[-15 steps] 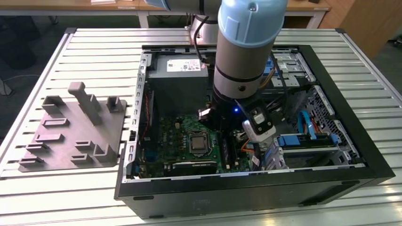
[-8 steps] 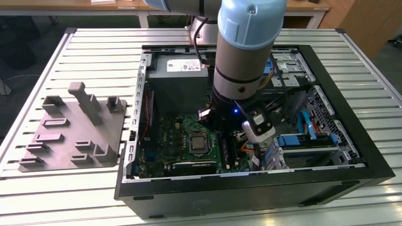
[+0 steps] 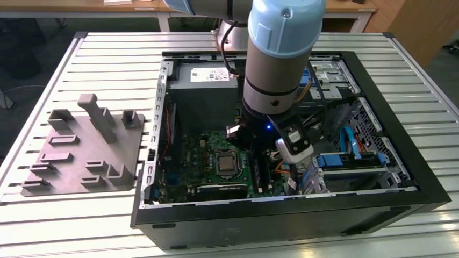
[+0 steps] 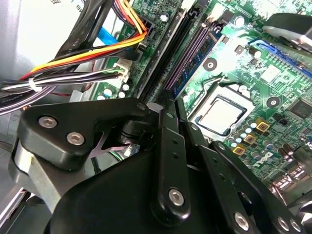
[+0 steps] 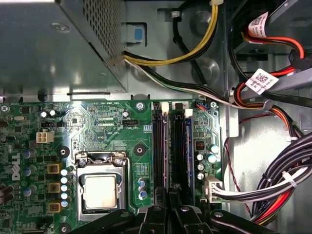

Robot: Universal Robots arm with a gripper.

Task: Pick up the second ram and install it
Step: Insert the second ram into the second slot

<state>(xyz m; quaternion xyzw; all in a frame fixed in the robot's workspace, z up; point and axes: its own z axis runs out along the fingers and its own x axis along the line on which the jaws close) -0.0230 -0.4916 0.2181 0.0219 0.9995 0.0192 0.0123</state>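
I've got the arm down inside the open PC case [image 3: 423, 183], gripper [image 5: 171, 197] sitting right over the RAM slots [image 5: 163, 146] on the motherboard [image 5: 97, 122], beside the CPU socket [image 5: 100, 187]. Judging by that, we're at the install step, not the pick. In both wrist views the jaws look clenched, fingers drawn in tight over the slot line. A dark blue-green strip, the second ram [image 4: 195, 56] I think, stands in a slot running away from the fingertips; whether the jaws actually grip its near end or just press on it, can't tell, since the linkage blocks the contact point.

Next move, imo, calls for straight downward pressure kept in line w/ the slot, and latches that close at both ends.

Hard to read: near latch hidden under the gripper, seating depth unclear, and which slots are filled vs empty isn't certain. The grey fixture plate [image 3: 83, 150] sits on the tabletop [image 3: 43, 80] at the exterior view's left.
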